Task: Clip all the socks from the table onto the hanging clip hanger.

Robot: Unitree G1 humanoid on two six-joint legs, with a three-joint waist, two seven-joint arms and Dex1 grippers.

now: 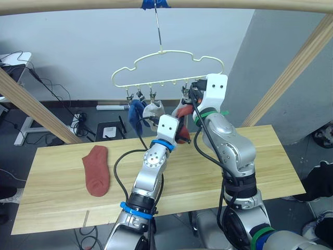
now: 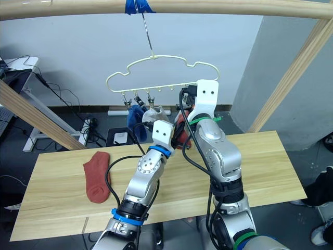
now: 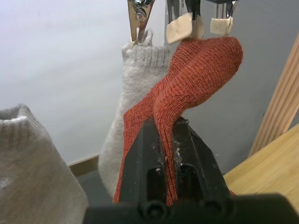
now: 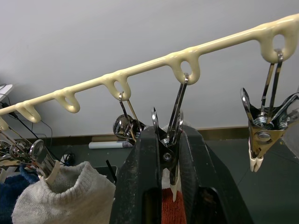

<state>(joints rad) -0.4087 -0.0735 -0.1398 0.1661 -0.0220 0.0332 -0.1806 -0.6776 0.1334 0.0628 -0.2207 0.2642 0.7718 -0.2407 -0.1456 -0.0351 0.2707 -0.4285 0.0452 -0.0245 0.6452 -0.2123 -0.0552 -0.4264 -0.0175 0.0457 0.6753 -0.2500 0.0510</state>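
The cream clip hanger (image 1: 166,70) hangs by its hook from the wooden bar. A blue sock (image 1: 136,115) and light grey socks (image 1: 153,110) are clipped on its left part. My left gripper (image 3: 164,128) is shut on a rust-red sock (image 3: 196,74), lifted just under a metal clip (image 4: 170,140) on the hanger's right part. My right gripper (image 4: 168,135) is shut on that clip's handles, and the clip's cream tips stand apart right above the sock's edge. A second rust-red sock (image 1: 97,170) lies flat on the table (image 1: 260,156) at the left.
Slanted wooden frame posts (image 1: 291,73) rise at both sides behind the table. A free clip (image 4: 259,140) hangs to the right of the gripped one. Cables and a power strip (image 1: 78,121) lie on the floor behind the table.
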